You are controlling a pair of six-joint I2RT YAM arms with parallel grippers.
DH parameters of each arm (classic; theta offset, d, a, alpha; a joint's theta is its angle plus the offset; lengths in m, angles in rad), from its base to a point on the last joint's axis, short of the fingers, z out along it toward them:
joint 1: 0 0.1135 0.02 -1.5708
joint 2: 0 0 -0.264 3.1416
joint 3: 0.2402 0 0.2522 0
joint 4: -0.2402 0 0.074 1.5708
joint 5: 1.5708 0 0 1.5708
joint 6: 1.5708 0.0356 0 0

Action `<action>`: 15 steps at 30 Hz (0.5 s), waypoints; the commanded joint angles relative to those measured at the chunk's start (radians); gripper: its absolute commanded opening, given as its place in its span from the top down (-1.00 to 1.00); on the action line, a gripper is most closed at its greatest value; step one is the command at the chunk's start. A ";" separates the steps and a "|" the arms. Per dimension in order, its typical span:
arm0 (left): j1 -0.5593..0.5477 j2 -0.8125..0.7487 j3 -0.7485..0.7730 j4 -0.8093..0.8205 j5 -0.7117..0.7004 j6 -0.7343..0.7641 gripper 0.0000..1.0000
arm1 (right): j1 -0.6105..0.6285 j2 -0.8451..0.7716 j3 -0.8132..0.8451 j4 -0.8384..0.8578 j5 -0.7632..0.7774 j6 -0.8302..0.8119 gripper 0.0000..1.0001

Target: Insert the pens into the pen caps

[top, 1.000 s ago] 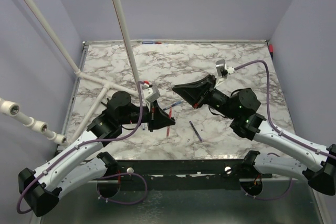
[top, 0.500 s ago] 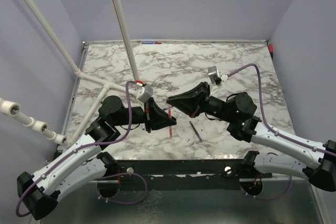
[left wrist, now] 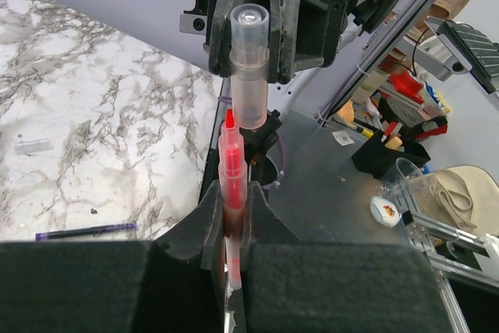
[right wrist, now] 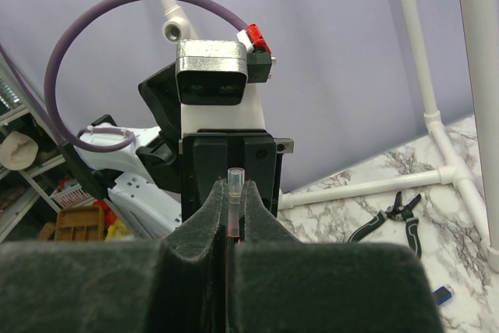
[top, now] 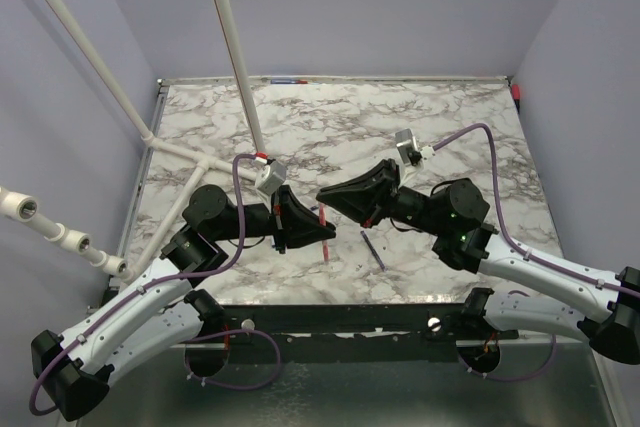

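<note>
Mid-air mating step: left gripper (left wrist: 232, 220) is clamped tight on the red pen (left wrist: 230, 165), tip up. The right gripper (right wrist: 231, 220) is pinched closed on a translucent pen cap (left wrist: 250, 76) just above it, both over the near-centre of the marble table (top: 450, 117). In the left wrist view the pen tip sits beside the cap's lower rim, offset left rather than in the bore, so I'd say next needs a small lateral correction, then a straight axial push. The pen is a thin clear stick with a red core; a dark blue pen (top: 373, 249) lies loose nearby.
</note>
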 commanded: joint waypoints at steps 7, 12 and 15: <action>-0.001 -0.007 -0.021 0.037 0.046 -0.010 1.00 | 0.019 -0.009 0.015 0.013 0.026 -0.041 0.99; -0.001 -0.010 -0.025 0.037 0.051 -0.009 1.00 | 0.023 -0.009 0.021 0.013 0.037 -0.049 0.99; -0.001 -0.013 -0.028 0.037 0.051 -0.009 1.00 | 0.025 -0.010 0.021 0.011 0.043 -0.053 0.99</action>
